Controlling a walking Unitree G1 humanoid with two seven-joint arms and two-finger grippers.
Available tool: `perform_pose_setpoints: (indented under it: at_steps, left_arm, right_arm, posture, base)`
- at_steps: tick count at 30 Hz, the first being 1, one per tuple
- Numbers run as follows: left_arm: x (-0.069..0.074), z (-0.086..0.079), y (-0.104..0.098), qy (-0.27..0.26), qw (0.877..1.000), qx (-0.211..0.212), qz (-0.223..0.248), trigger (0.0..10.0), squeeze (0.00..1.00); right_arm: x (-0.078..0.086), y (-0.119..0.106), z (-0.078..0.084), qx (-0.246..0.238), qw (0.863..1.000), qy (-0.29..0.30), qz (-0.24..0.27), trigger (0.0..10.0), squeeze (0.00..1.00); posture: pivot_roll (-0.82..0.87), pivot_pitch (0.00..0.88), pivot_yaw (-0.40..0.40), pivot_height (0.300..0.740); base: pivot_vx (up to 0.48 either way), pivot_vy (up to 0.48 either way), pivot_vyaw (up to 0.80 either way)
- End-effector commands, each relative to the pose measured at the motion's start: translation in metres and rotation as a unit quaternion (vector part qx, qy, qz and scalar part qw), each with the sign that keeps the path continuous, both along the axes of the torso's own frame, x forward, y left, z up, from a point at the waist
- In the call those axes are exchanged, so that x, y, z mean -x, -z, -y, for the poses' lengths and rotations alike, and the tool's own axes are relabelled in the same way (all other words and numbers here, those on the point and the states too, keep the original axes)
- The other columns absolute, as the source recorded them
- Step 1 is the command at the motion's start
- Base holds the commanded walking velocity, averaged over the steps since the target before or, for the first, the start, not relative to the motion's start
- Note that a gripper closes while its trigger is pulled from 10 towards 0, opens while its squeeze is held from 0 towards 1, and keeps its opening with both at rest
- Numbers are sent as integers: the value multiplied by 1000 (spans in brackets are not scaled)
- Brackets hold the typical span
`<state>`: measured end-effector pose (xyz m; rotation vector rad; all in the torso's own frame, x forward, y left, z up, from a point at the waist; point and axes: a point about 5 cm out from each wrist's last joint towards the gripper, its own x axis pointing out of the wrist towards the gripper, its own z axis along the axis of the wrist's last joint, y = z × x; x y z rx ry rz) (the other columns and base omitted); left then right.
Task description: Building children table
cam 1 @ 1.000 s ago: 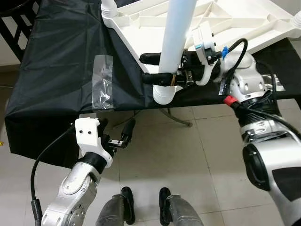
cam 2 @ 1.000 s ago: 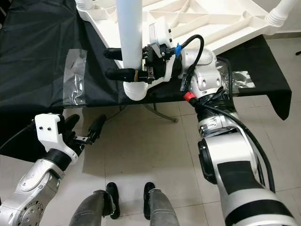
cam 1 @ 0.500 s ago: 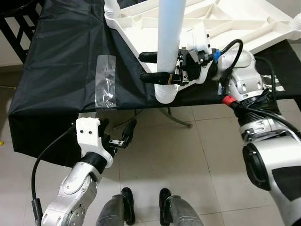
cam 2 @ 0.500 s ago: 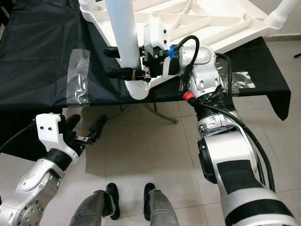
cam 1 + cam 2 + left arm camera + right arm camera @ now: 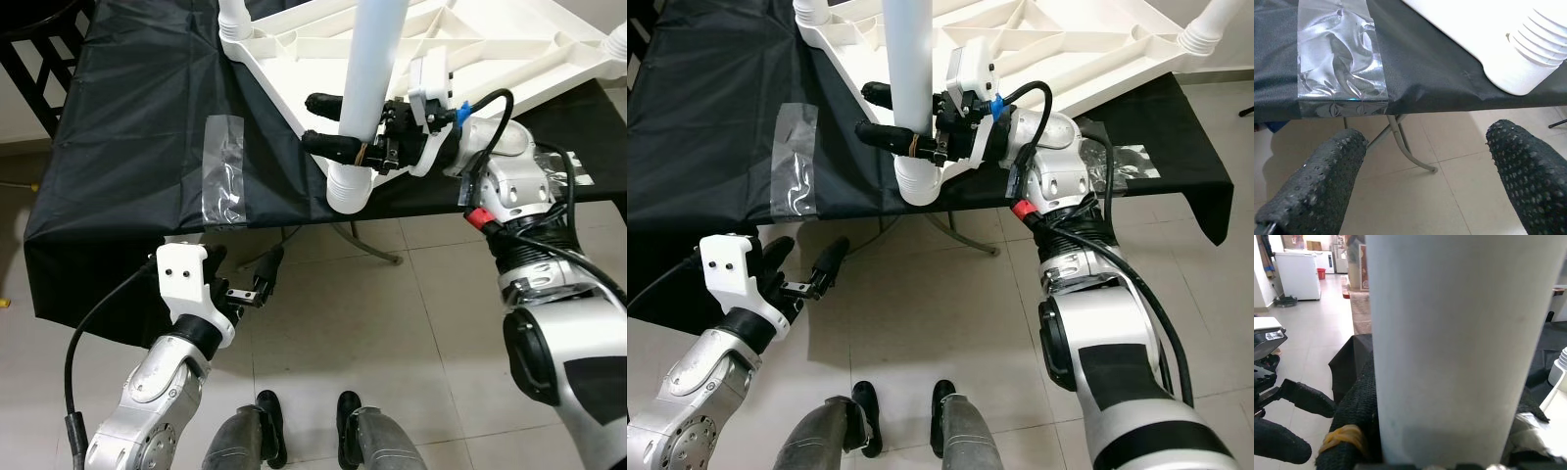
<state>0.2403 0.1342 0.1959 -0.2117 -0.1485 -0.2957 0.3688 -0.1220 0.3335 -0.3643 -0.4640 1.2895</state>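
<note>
A white plastic table top (image 5: 509,54) lies upside down on the black-covered work table. A white tubular leg (image 5: 375,59) stands in the ribbed corner socket (image 5: 350,191) at the near edge, leaning slightly right. My right gripper (image 5: 318,124) is shut on this leg just above the socket, one black finger on each side. In the right wrist view the leg (image 5: 1459,347) stands right in front of the camera, with a finger (image 5: 1354,416) that wears an orange band pressed against it. My left gripper (image 5: 243,274) hangs open below the table edge, over the floor, holding nothing.
A black cloth (image 5: 137,117) with a clear tape patch (image 5: 223,171) drapes over the table's front. A metal folding leg (image 5: 367,245) stands under the table. Other white legs rise at the far left corner (image 5: 232,20) and the right corner (image 5: 617,44). My feet (image 5: 269,426) are on beige tiles.
The leg in my right gripper rocked from nearly upright to leaning right, and the gripper shifted sideways with it. The left arm has not moved.
</note>
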Motion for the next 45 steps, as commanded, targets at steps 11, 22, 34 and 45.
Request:
perform_pose_setpoints:
  at_steps: [11,22,34,45]
  left_arm:
    - [4,-1,2,6,1000,2,-8,10000,0]
    - [3,0,2,6,1000,1,-7,10000,0]
    - [3,0,2,6,1000,3,-7,10000,0]
    - [3,1,3,7,1000,4,-8,10000,0]
  right_arm:
    - [-5,21,7,18,999,31,-41,10000,0]
    - [2,27,-4,-8,998,-4,-55,10000,0]
    - [10,39,-18,33,997,-34,-66,10000,0]
    - [7,42,-14,21,997,27,-70,10000,0]
  posture:
    - [2,441,-21,740]
    - [3,441,-19,740]
    - [-4,438,-26,740]
    - [-11,426,-36,740]
  base:
    - [0,0,0]
    - [0,0,0]
    - [0,0,0]
    - [0,0,0]
